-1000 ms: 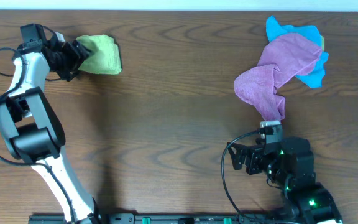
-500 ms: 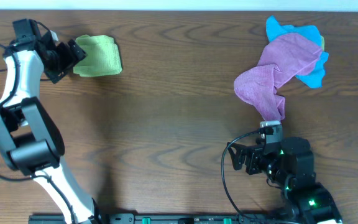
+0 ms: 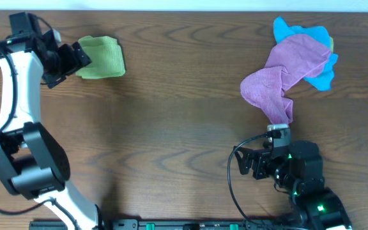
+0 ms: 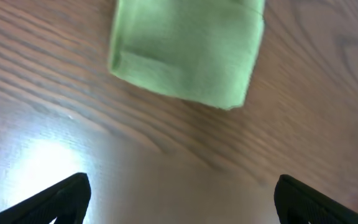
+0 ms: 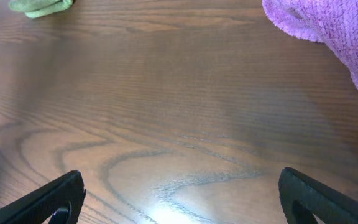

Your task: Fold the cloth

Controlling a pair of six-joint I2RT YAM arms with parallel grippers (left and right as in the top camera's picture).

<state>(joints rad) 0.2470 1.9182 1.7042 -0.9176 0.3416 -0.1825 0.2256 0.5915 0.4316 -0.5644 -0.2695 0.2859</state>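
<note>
Folded cloth [image 3: 102, 57] lies flat, long side left-right — left claw [image 4: 182, 190] gaping, empty.

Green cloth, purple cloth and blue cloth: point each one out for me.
green cloth [image 3: 102, 57], overhead view, middle of its top face.
purple cloth [image 3: 296, 64], overhead view, its broad upper part.
blue cloth [image 3: 285, 29], overhead view, exposed top-left corner.

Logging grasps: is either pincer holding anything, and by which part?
Nothing. The left pincer and right pincer are both open; the green cloth lies free.

Open tabletop [image 3: 171, 108] stretches between the cloth [image 3: 102, 57] and the purple cloth [image 3: 286, 76], well apart.
</note>
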